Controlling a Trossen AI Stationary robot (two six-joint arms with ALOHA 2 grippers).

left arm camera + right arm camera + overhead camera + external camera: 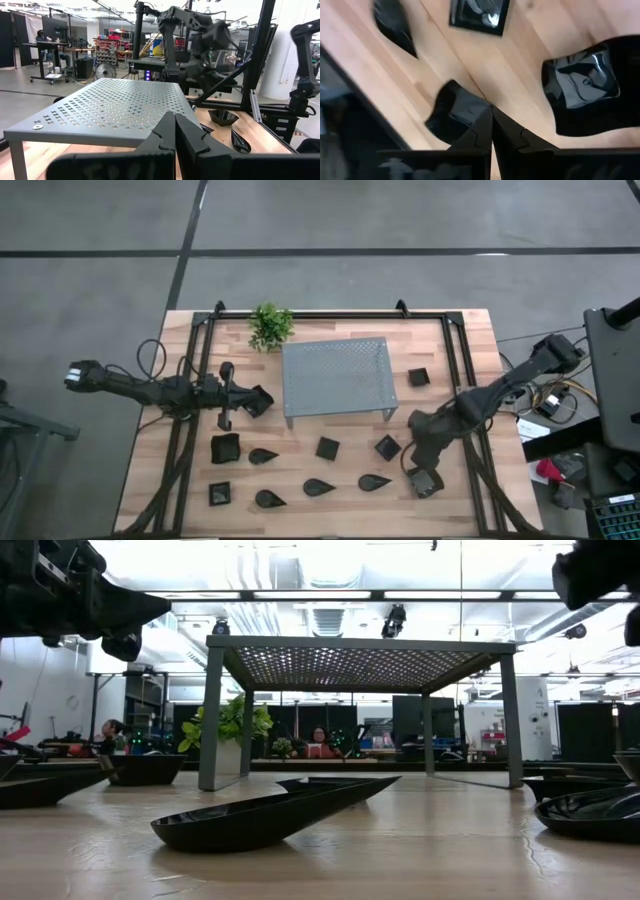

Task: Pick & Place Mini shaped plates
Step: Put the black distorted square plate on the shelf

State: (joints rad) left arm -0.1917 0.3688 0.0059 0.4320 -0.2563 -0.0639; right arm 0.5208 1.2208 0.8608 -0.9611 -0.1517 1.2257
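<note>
Several glossy black mini plates lie flat on the wooden table's near half: square ones (225,448) (328,447) (388,447) (428,483) and teardrop ones (263,456) (318,487) (374,481). One more square plate (418,377) lies right of the grey stand (335,375). My right gripper (413,462) (491,117) is shut and points steeply down, above the plates at the near right, with a small plate (454,116) right under its tips. My left gripper (258,402) (174,125) is shut and level, just left of the stand (110,107).
A small green potted plant (270,326) stands at the far edge, left of the stand. Black frame rails (190,410) (470,410) run along both table sides. In the low view a teardrop plate (270,815) lies close in front, with the stand (360,665) behind it.
</note>
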